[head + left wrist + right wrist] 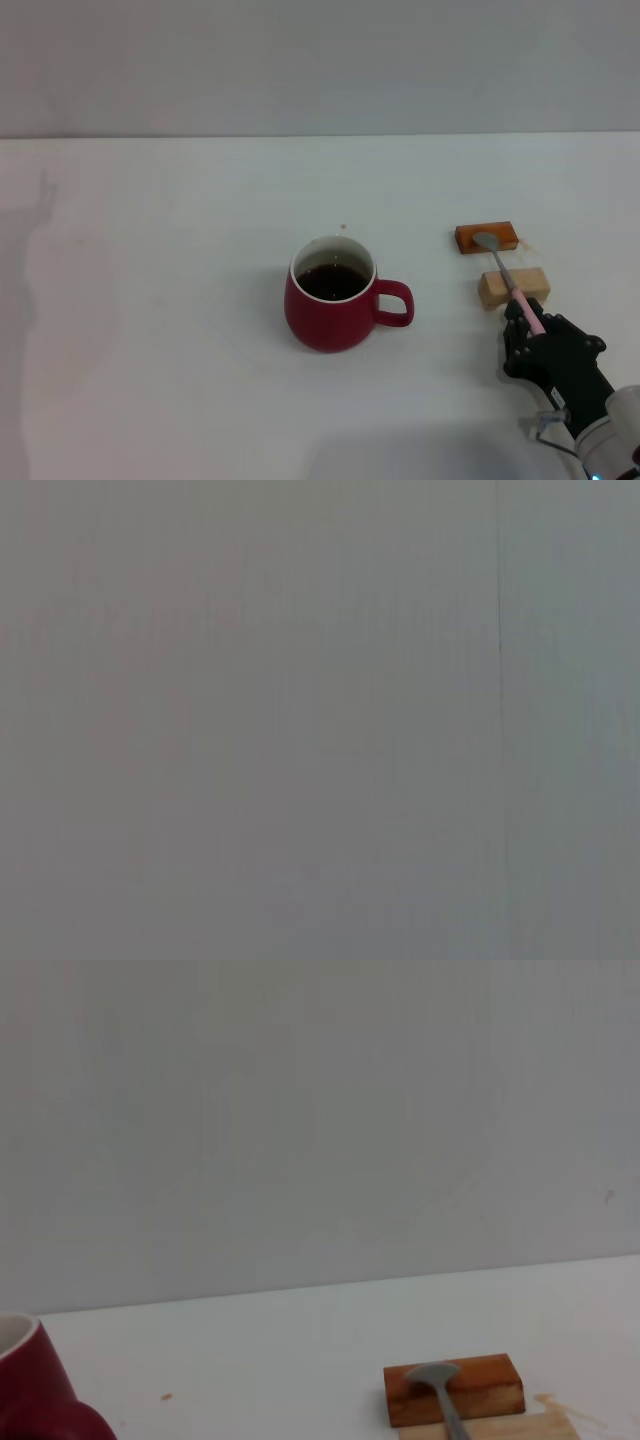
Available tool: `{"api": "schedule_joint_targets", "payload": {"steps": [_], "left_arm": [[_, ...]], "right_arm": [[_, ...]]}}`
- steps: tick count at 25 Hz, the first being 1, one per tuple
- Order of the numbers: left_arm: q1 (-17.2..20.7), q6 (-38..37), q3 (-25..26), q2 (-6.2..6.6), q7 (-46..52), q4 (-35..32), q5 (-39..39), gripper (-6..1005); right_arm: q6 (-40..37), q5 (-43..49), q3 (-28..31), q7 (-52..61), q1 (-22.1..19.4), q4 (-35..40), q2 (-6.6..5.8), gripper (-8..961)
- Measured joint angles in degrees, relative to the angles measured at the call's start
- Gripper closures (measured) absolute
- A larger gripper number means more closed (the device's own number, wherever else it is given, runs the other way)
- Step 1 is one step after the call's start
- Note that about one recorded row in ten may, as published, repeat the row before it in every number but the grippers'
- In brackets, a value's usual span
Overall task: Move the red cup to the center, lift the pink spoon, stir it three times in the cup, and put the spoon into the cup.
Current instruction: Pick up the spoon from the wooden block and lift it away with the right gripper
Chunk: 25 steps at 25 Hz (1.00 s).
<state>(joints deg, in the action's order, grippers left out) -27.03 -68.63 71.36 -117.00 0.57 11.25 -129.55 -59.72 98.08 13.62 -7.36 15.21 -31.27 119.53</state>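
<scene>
Dark red ceramic mug (330,308) with dark liquid mid white table (150,300); right tool (532,325) clamped on pink-handled metal spoon (508,277) lying across orange block (487,238) and tan block (514,287).

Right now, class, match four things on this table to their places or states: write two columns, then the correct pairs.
1. dark red ceramic mug
2. pink-handled metal spoon
3. orange block
4. right gripper

A. under the spoon's bowl
B. closed on a handle
C. holding dark liquid
D. lying across two blocks

Pairs: 1-C, 2-D, 3-A, 4-B
</scene>
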Motion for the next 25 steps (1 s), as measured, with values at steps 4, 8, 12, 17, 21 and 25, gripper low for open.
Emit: {"api": "schedule_joint_targets", "payload": {"steps": [4, 8, 12, 17, 21, 25], "left_arm": [[0.1, 0.1, 0.0, 0.02, 0.1, 0.0, 0.0, 182], [0.0, 0.1, 0.0, 0.04, 0.1, -0.1, 0.0, 182], [0.0, 0.1, 0.0, 0.06, 0.1, -0.1, 0.0, 182], [0.0, 0.4, 0.0, 0.23, 0.1, -0.2, 0.0, 182], [-0.1, 1.2, 0.0, 0.32, 0.1, -0.2, 0.0, 182], [-0.4, 1.7, 0.0, 0.4, 0.0, -0.2, 0.0, 182]], "right_arm": [[-0.8, 0.0, 0.0, -0.1, 0.0, -0.1, 0.0, 795], [-1.8, 0.0, 0.1, -1.4, 0.0, -0.4, -0.05, 797], [-2.7, 0.0, 0.9, -3.8, -0.2, -1.3, -0.15, 796], [-2.9, 0.0, 0.9, -4.1, -0.3, -1.7, -0.18, 796], [-2.9, 0.0, 0.9, -6.2, -0.4, -3.4, -0.26, 797], [-3.5, 0.0, 1.8, -12.7, -1.0, -8.3, -0.72, 796]]}}
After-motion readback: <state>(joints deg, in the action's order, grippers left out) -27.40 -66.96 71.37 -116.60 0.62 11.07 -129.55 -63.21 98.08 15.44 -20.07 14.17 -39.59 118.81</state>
